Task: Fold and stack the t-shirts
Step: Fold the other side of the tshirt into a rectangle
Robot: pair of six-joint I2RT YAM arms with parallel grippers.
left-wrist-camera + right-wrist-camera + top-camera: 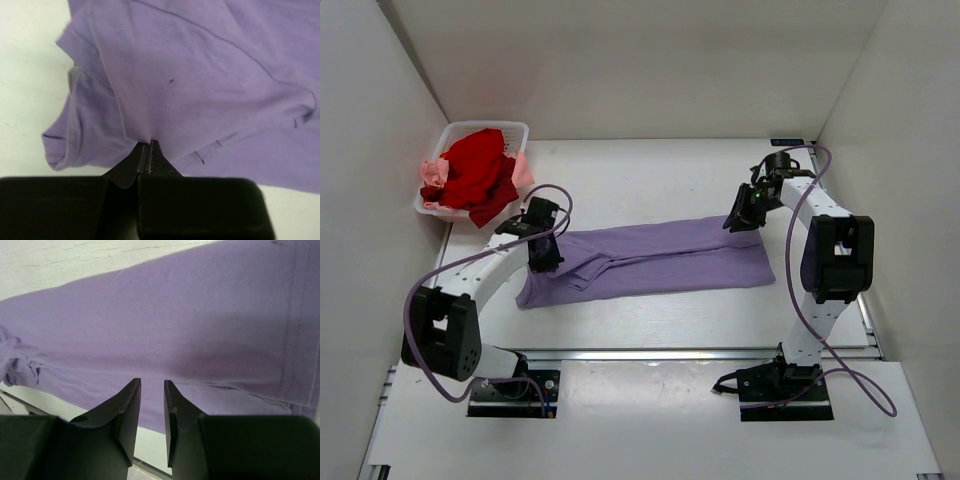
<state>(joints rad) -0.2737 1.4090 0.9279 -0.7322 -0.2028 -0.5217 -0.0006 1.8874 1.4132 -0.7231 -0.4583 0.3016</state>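
The left gripper's [148, 146] two black fingers [134, 166] are pressed together with no gap, pinching a fold of the soft, light purple, short-sleeved cotton t-shirt [200, 90] at their tips. The cloth rises in a small peak there. A sleeve lies crumpled just to the left of the pinch.

The right gripper's [152, 390] fingers [129, 412] stand a narrow slit apart with nothing between them, and the purple cloth shows through the gap. Its hem, with a double line of stitching, runs down the right side of that view.

The purple shirt lies flattened in a long band across the middle of the white bench [650, 170]. The left gripper is at its left end and the right gripper is at its far right corner.

In the bench's far left corner stands a white plastic slatted basket [485, 127]. It holds a bright red t-shirt [475, 172] heaped over a pale pink one [433, 176], and both spill over the rim.
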